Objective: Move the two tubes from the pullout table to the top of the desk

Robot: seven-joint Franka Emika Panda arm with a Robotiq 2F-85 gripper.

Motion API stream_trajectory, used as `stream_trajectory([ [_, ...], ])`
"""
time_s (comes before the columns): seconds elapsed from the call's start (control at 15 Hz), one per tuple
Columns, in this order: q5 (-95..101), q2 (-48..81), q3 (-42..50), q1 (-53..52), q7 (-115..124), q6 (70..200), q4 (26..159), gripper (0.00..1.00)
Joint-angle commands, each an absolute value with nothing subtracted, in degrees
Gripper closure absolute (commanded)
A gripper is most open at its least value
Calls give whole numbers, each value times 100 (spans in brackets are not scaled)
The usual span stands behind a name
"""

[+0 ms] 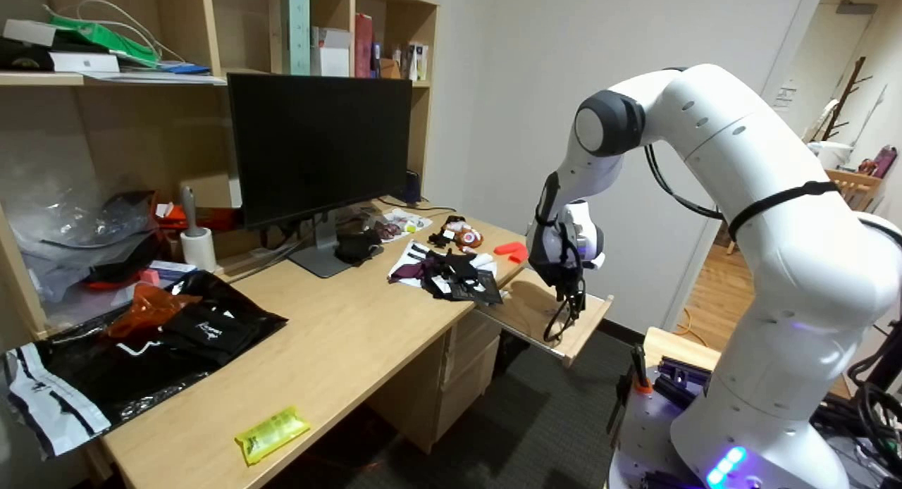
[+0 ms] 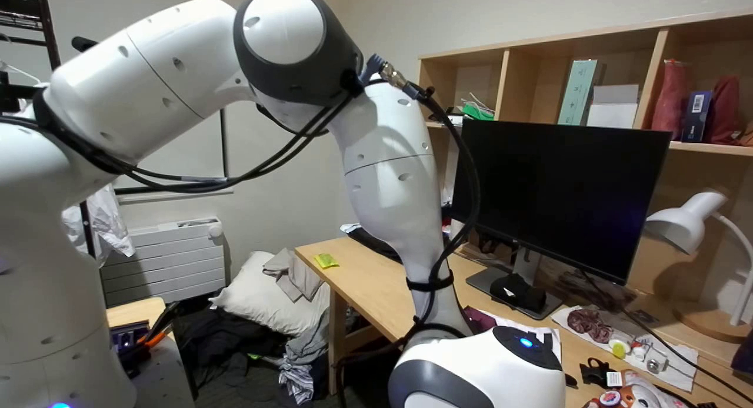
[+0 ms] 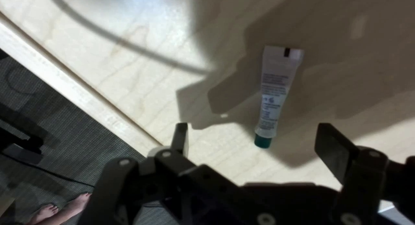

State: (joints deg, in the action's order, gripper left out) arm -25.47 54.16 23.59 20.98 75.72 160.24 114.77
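Arching high, your arm (image 1: 736,137) hangs its wrist (image 1: 564,242) roughly straight down over the pullout table (image 1: 525,304), which sticks out beside the desk (image 1: 338,334). You've got the gripper (image 3: 253,136) spread pretty wide, fwiw. One tube (image 3: 272,92) is lying on that pullout table; in your wrist view its green cap (image 3: 262,141) shows between the fingertips (image 3: 334,150).

I'm watching pale walls (image 1: 507,122) standing over dark carpet (image 1: 578,390), shadows falling across it. Open wooden shelving (image 2: 532,90) is lining a wall, with a white lamp (image 2: 679,223) bending in front of it. A white slatted heater (image 2: 167,261) is sitting low against a wall. Through the doorway (image 1: 802,24), I'm seeing wood flooring (image 1: 720,285) and a dark pegged rack (image 1: 843,99).
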Motion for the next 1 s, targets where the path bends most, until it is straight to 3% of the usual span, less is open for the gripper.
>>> stream_trajectory([
  [0.0, -2632, 5558, 2204, 2236, 7636, 16159, 11298, 26],
  [0.67, -2544, 5551, 2194, 2167, 7548, 16139, 11328, 90],
  [0.8, -2512, 5426, 2205, 2160, 7491, 16079, 11410, 95],
  [0.93, -2486, 5229, 2262, 2122, 7450, 16059, 11553, 91],
])
